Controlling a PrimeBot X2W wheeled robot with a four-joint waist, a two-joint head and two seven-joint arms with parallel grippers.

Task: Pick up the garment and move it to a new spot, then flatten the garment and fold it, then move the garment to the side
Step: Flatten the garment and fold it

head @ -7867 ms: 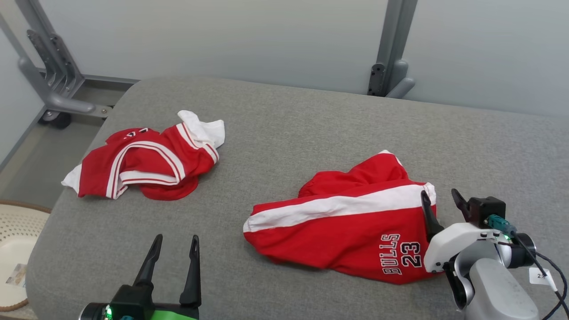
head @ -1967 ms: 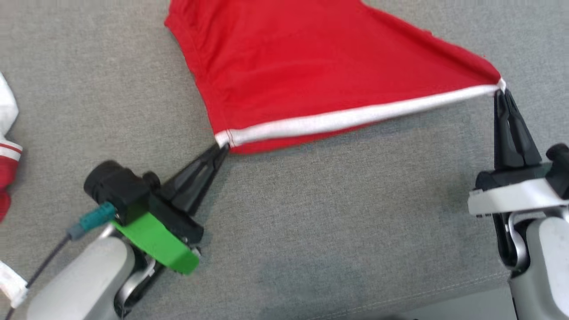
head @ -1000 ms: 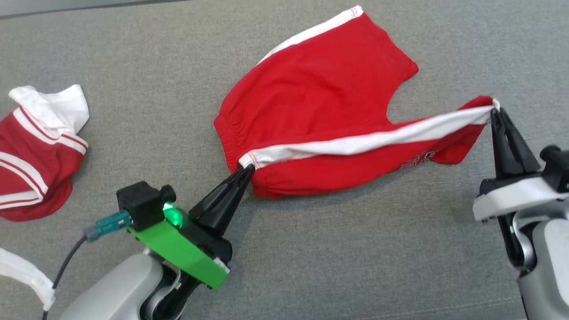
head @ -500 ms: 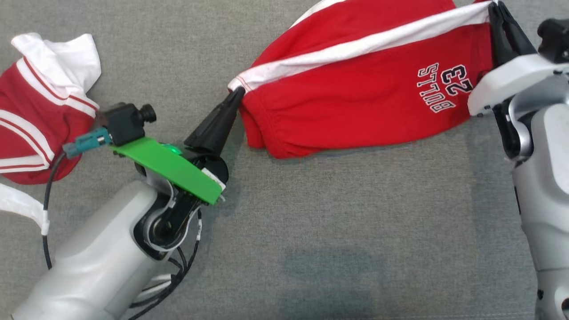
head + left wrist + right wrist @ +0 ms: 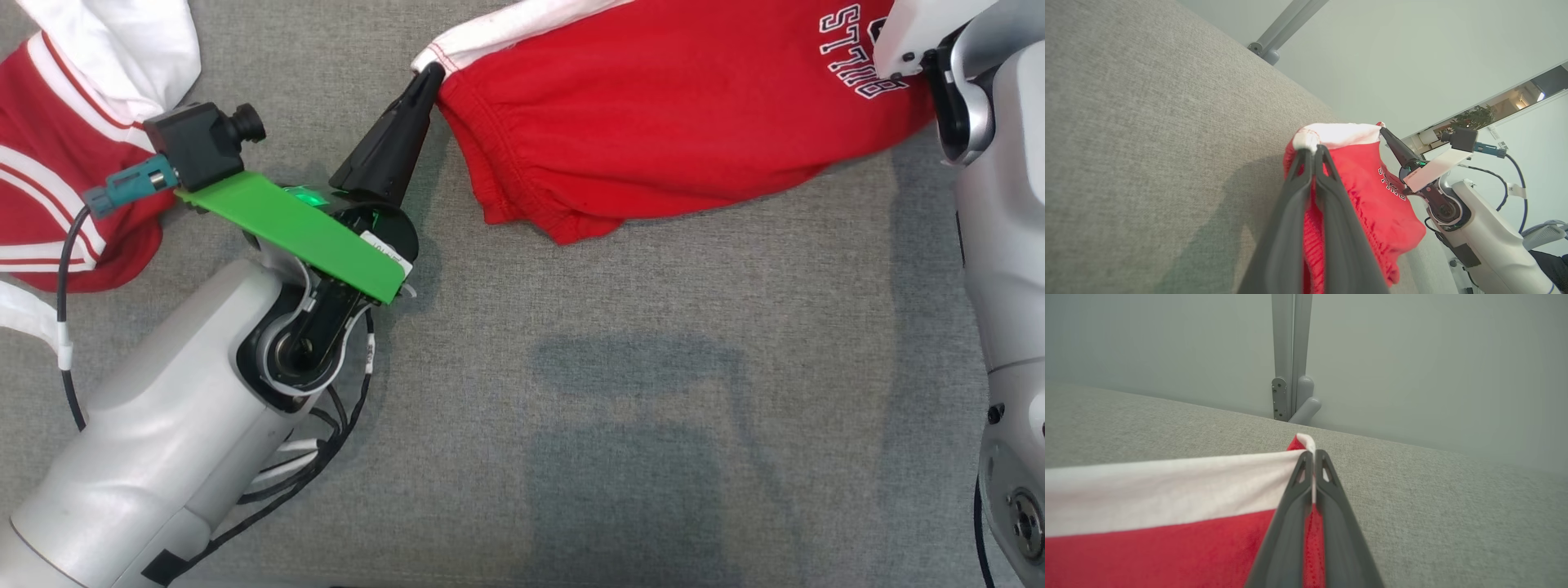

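The garment is a pair of red shorts (image 5: 653, 122) with a white side stripe and "BULLS" lettering. It is stretched between my two grippers over the grey padded table (image 5: 571, 408). My left gripper (image 5: 430, 72) is shut on the white stripe's left corner; the left wrist view shows that pinch (image 5: 1312, 148), with the shorts (image 5: 1367, 192) sagging below. My right gripper (image 5: 1312, 452) is shut on the stripe's other corner, and the shorts (image 5: 1167, 547) run off to the left, taut. In the left wrist view the right gripper (image 5: 1381, 129) holds the far end.
A second red and white garment (image 5: 49, 163) lies crumpled at the left, close to my left wrist camera. My pale right forearm (image 5: 1000, 245) runs down the right edge. Beyond the table's far edge stand a grey post (image 5: 1290, 355) and a pale wall.
The head view has shifted, so the shorts and both grippers sit higher in the picture, and the right fingertips have passed the top edge. Both grippers keep their hold on the stripe's ends.
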